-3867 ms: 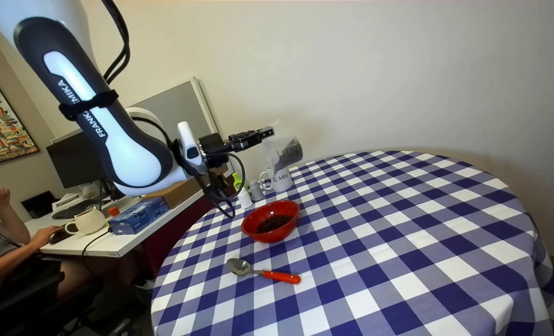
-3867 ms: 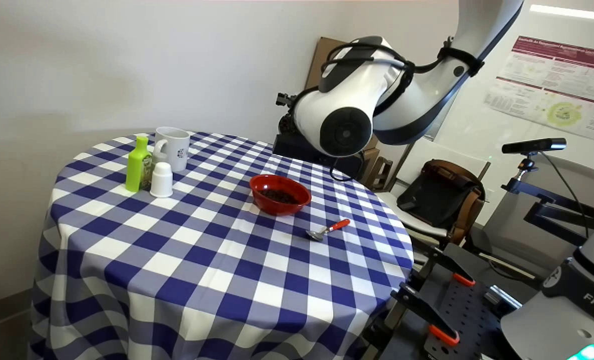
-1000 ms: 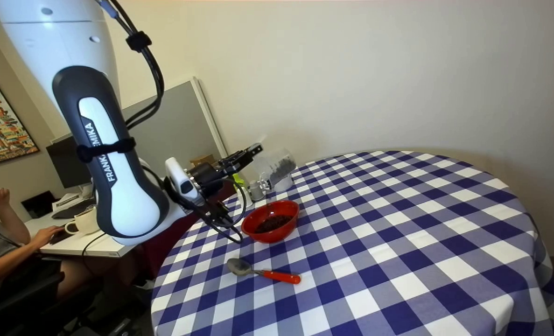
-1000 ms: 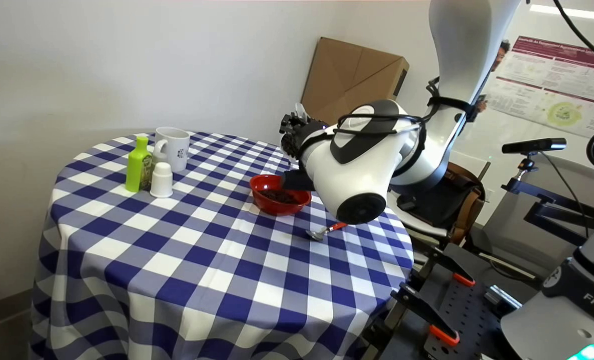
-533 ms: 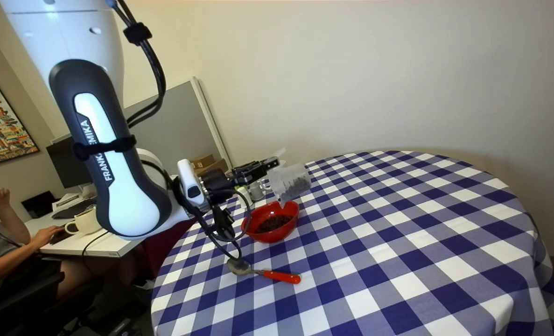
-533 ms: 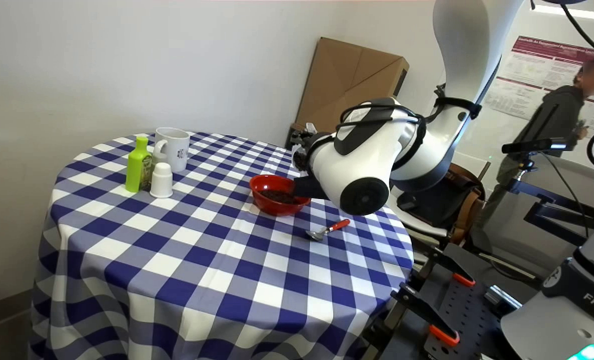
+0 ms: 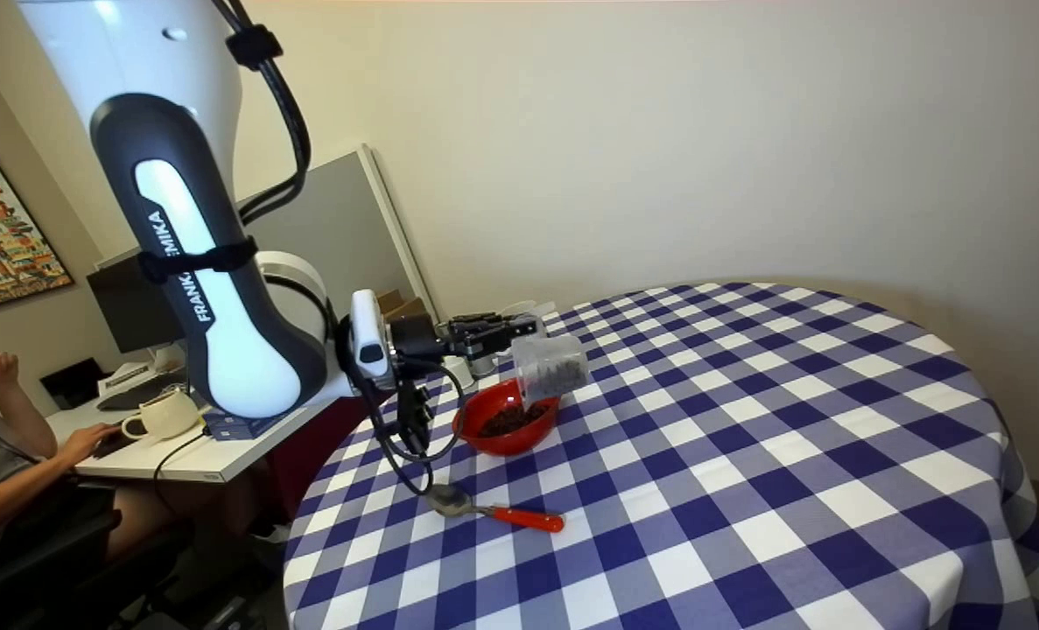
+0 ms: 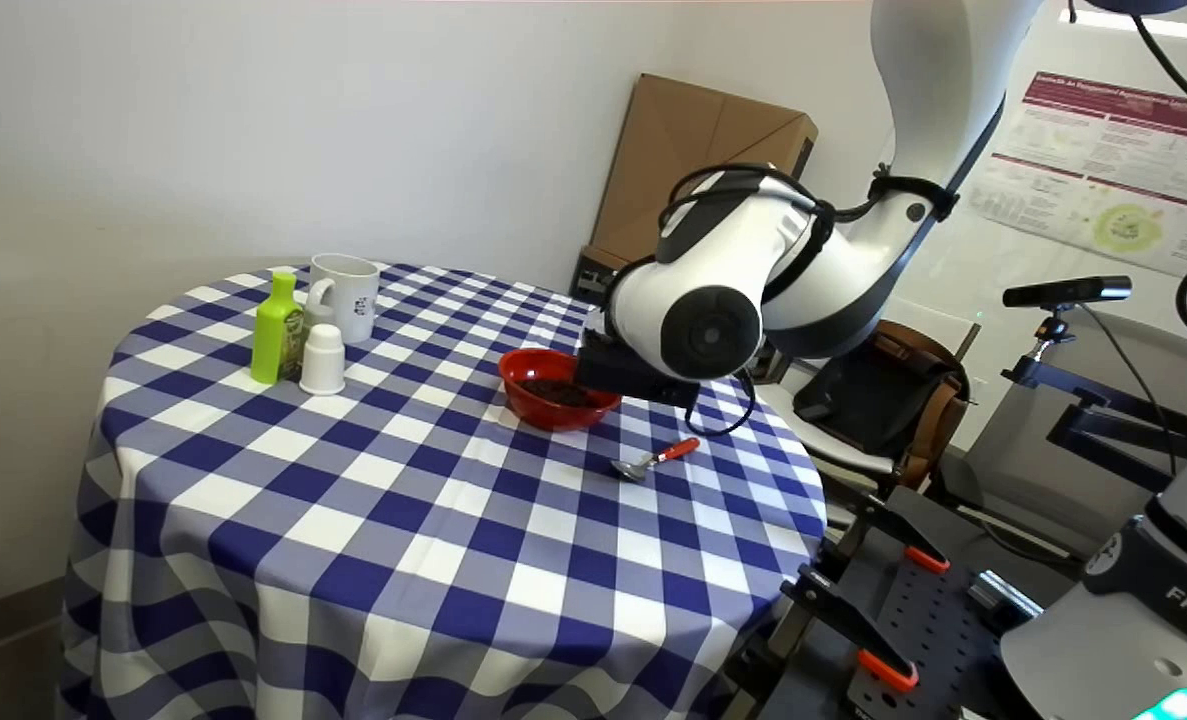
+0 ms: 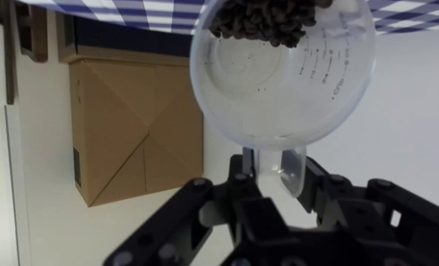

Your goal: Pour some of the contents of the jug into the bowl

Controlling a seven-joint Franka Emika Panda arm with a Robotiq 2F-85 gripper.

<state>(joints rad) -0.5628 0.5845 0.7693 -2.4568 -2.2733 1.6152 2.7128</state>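
My gripper (image 7: pixel 526 331) is shut on the handle of the clear jug (image 7: pixel 551 366); in the wrist view the fingers (image 9: pixel 274 168) stand on both sides of the handle. The jug lies tipped on its side, its open mouth (image 9: pixel 278 107) facing my wrist camera. Dark bean-like pieces (image 9: pixel 267 22) rest along its lower wall toward the rim. In an exterior view its lip overlaps the far right edge of the red bowl (image 7: pixel 515 442), which holds dark pieces (image 7: pixel 506 422). In an exterior view the bowl (image 8: pixel 556 415) is partly behind my wrist, and the arm hides most of the jug.
A spoon with an orange handle (image 7: pixel 528 520) lies in front of the bowl on the checked tablecloth (image 7: pixel 747 420). A green bottle (image 8: pixel 271 335), a white shaker (image 8: pixel 323 360) and a white mug (image 8: pixel 358 305) stand together. A cardboard box (image 9: pixel 138 129) leans beyond the table.
The jug has come down and over the bowl from beyond it. In the last half second it dropped slightly and tipped back a little toward level, its lip now overlapping the bowl. The bowl and spoon stayed put.
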